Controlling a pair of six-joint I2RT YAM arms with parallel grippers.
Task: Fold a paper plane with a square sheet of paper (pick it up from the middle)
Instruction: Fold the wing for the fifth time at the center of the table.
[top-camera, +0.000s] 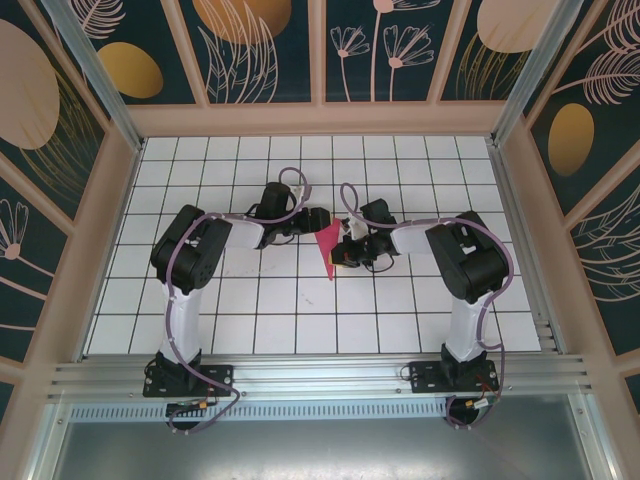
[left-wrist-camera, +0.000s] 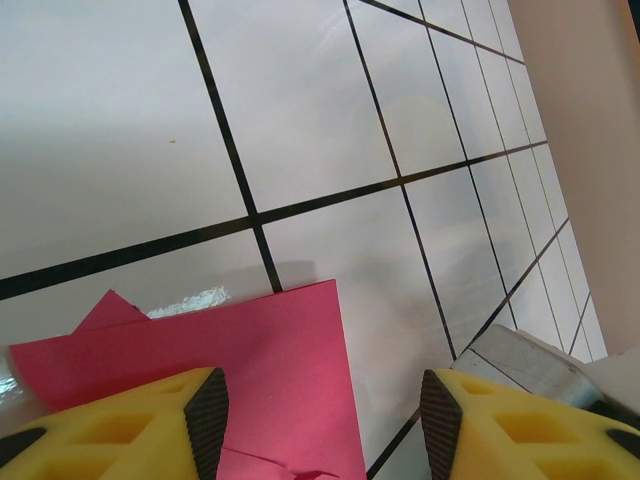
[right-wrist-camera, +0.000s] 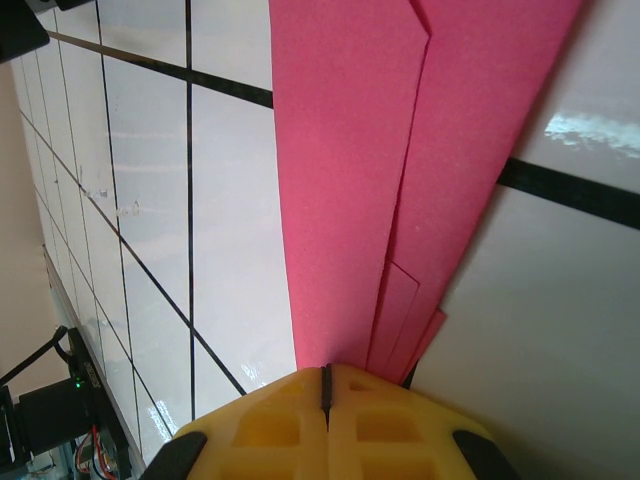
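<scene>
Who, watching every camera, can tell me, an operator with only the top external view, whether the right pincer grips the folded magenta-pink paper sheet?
Observer: Yes; the right wrist view shows the right pincer shut on the folded magenta-pink paper sheet at its edge.
Operator: And the left pincer?
Observer: Left wrist view: the left pincer is open, one finger over the sheet, the other over the white gridded tabletop.
Operator: Any layers?
Observer: Right wrist view: several creased layers overlap.
</scene>
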